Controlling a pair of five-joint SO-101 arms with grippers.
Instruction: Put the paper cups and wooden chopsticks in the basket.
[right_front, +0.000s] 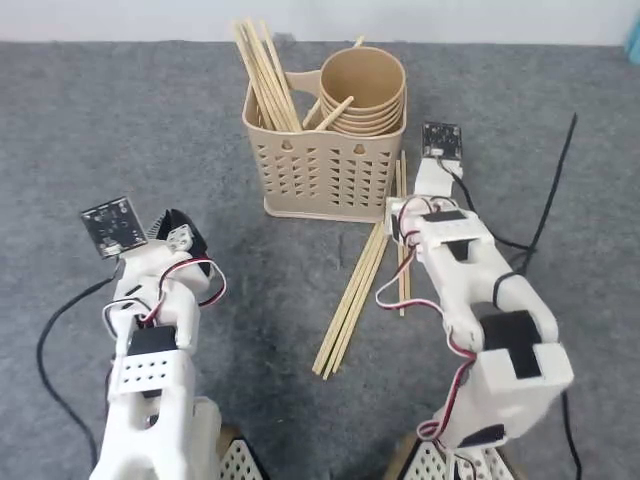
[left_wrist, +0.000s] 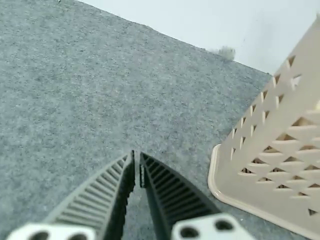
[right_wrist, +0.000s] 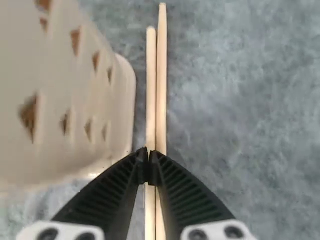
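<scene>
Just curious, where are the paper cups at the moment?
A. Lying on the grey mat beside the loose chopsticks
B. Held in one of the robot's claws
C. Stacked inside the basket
C: the paper cups sit nested in a stack inside the basket, next to some chopsticks that stand in it.

Grey felt covered the whole bench (right_front: 90, 110), which ended at a pale, plain wall (right_front: 150, 18) behind; the light was soft and even
</scene>
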